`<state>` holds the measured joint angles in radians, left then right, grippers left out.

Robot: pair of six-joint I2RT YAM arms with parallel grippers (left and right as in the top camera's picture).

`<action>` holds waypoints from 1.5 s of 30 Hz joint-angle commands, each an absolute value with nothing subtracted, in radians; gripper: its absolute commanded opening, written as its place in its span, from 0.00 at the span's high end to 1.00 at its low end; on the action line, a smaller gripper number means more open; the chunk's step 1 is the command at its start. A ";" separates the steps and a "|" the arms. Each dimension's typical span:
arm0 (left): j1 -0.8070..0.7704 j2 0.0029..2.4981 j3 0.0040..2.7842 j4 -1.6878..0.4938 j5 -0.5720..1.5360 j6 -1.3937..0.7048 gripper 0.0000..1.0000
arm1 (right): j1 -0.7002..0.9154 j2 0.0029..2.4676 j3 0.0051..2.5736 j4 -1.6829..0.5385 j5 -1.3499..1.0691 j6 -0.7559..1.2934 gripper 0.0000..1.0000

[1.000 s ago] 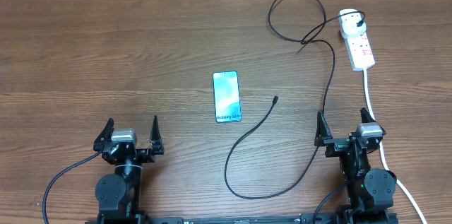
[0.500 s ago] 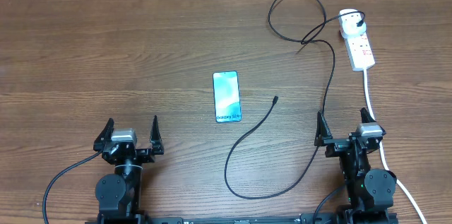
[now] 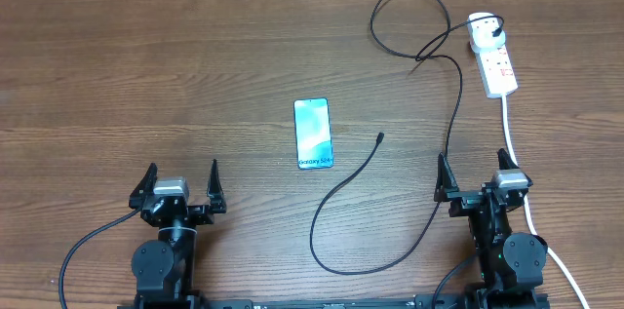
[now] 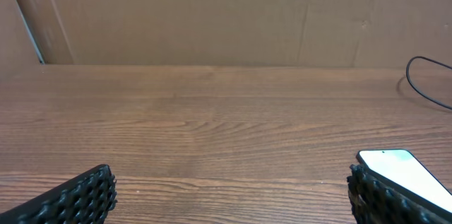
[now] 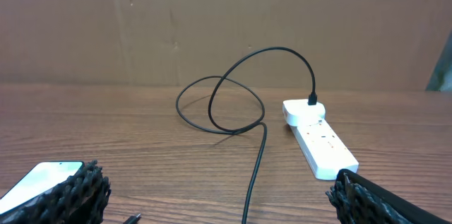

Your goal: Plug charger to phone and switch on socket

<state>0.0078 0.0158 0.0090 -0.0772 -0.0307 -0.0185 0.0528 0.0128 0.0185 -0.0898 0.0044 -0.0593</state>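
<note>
**Desk:** What is being shown on the table (image 3: 146, 65)?

**Floor:** Both grippers are being held back at the near edge. The left gripper (image 3: 182, 167) is being presented spread to its full width, with nothing in it. The right gripper (image 3: 471, 158) is being presented the same way, wide apart and with nothing grasped.

**Desk:** And where are the task's things being found?

**Floor:** The phone (image 3: 313, 134) is being seen lying flat, screen up, near the middle of the table, ahead of the grippers and between them. The charger (image 3: 456, 104) is being seen trailing in loose loops across the right half. Its connector tip (image 3: 379, 137) is lying near the phone's right side but apart from it. Its white plug head (image 3: 483, 28) appears to be seated already in the far end of the socket (image 3: 499, 70). The socket is lying at the far right, with its thick white cord (image 3: 511, 134) running back past the right gripper.

**Desk:** How is the handling being judged?

**Floor:** The charger is being judged light and limp, so it is likely to sag and twist if taken far from its end. A hold just behind the connector tip is being advised, with the tip itself left showing. The phone is being judged slim, light and slippery on the wood — it is likely to slide when pushed. Bracing across its long edges, away from the glass, is therefore being suggested. The socket is being judged light enough to shift under a press.
</note>
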 commanded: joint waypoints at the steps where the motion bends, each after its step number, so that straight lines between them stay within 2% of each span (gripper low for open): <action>1: 0.002 0.004 0.005 -0.071 -0.020 -0.010 0.00 | 0.049 0.003 0.008 -0.084 0.005 -0.056 0.00; 4: -0.001 0.004 0.005 -0.051 0.176 -0.178 0.00 | 0.049 0.003 0.008 -0.084 0.005 -0.056 0.00; 6: -0.001 0.004 0.006 -0.045 0.420 -0.382 0.00 | 0.049 0.003 0.008 -0.084 0.005 -0.056 0.00; 9: -0.001 0.004 0.006 -0.012 0.623 -0.641 0.01 | 0.049 0.003 0.008 -0.084 0.005 -0.056 0.00; 13: -0.001 0.004 0.006 0.109 0.643 -0.849 0.00 | 0.049 0.003 0.008 -0.084 0.005 -0.056 0.00; 15: -0.001 0.004 0.006 0.253 0.669 -0.851 0.00 | 0.049 0.003 0.008 -0.084 0.005 -0.056 0.00; 17: 0.000 0.004 0.014 0.506 0.656 -0.828 0.01 | 0.049 0.003 0.008 -0.084 0.005 -0.056 0.00; 19: 0.000 0.004 0.036 0.596 0.612 -0.809 0.00 | 0.049 0.003 0.008 -0.084 0.005 -0.056 0.00; 21: 0.000 0.005 0.091 0.594 0.549 -0.790 0.00 | 0.049 0.003 0.008 -0.084 0.005 -0.056 0.00; 25: 0.000 0.031 0.297 0.420 0.517 -0.597 0.00 | 0.049 0.003 0.008 -0.084 0.005 -0.056 0.00; 26: 0.000 0.082 0.449 0.254 0.509 -0.480 0.00 | 0.049 0.003 0.008 -0.084 0.005 -0.056 0.00; 28: 0.000 0.177 0.654 0.004 0.506 -0.375 0.00 | 0.049 0.003 0.008 -0.084 0.005 -0.056 0.00; 32: 0.000 0.463 1.107 -0.577 0.474 -0.313 0.00 | 0.049 0.003 0.008 -0.084 0.005 -0.056 0.00; 35: -0.001 0.658 1.359 -0.846 0.554 -0.284 0.00 | 0.049 0.003 0.008 -0.084 0.005 -0.056 0.00; 38: -0.001 0.784 1.497 -0.963 0.690 -0.284 0.00 | 0.049 0.003 0.008 -0.084 0.005 -0.056 0.00; 41: -0.001 0.873 1.562 -0.966 0.787 -0.284 0.00 | 0.049 0.003 0.008 -0.084 0.005 -0.056 0.00; 45: -0.001 0.963 1.621 -1.024 0.733 -0.300 0.00 | 0.049 0.003 0.008 -0.084 0.005 -0.056 0.00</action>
